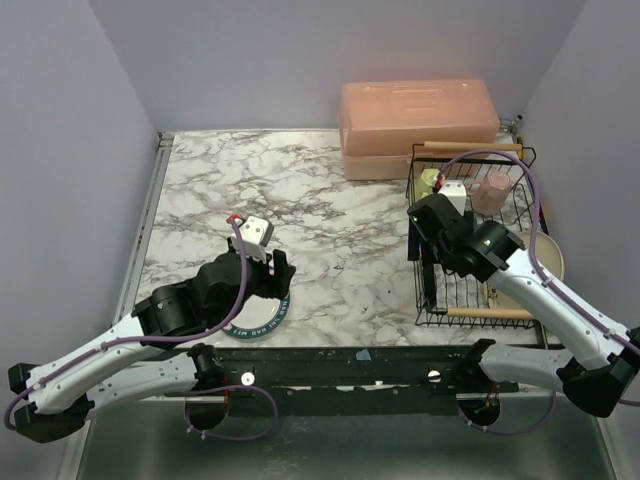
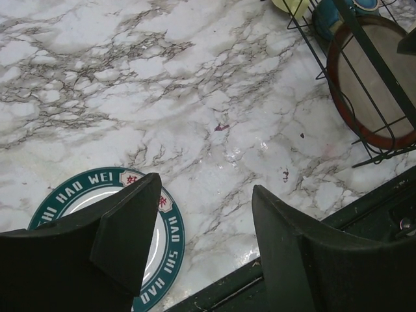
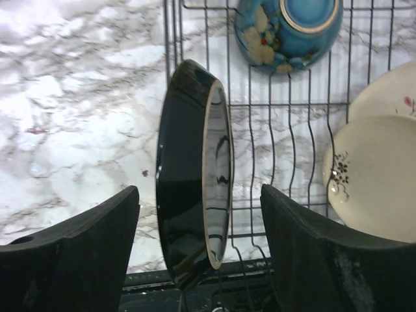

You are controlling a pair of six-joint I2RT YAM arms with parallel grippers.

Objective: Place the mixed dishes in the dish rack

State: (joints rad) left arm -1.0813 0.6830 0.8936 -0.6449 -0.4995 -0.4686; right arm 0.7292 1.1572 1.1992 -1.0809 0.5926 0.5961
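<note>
At the left edge of the dish rack [image 1: 455,290], the dark plate [image 3: 195,175] stood upright on its rim among the wires, its maroon border showing in the left wrist view. The right gripper [image 3: 198,190] hung over it with its fingers [image 3: 71,253] spread wide. One finger was on each side of the plate, and a clear gap was left on both, so nothing was clamped.

Deeper inside the rack, beyond the dark plate, the teal-blue bowl [image 3: 289,29] lay tipped over with its foot ring facing the right wrist camera. In the rack's far end, the pale yellow-green mug [image 1: 430,181] and the small pink cup [image 1: 495,190] sat near each other. The cream floral plate [image 3: 377,182] lay at the rack's right side. Whether it was inside the wall or just outside could not be told.

Well to the left of the rack, a teal-rimmed plate [image 2: 71,188] with white lettering lay flat on the marble table [image 1: 330,200], near its front edge. The left gripper [image 2: 207,188] hovered high above that plate, jaws parted and holding nothing. Just behind the rack's far end stood a salmon-pink lidded box [image 1: 418,120].
</note>
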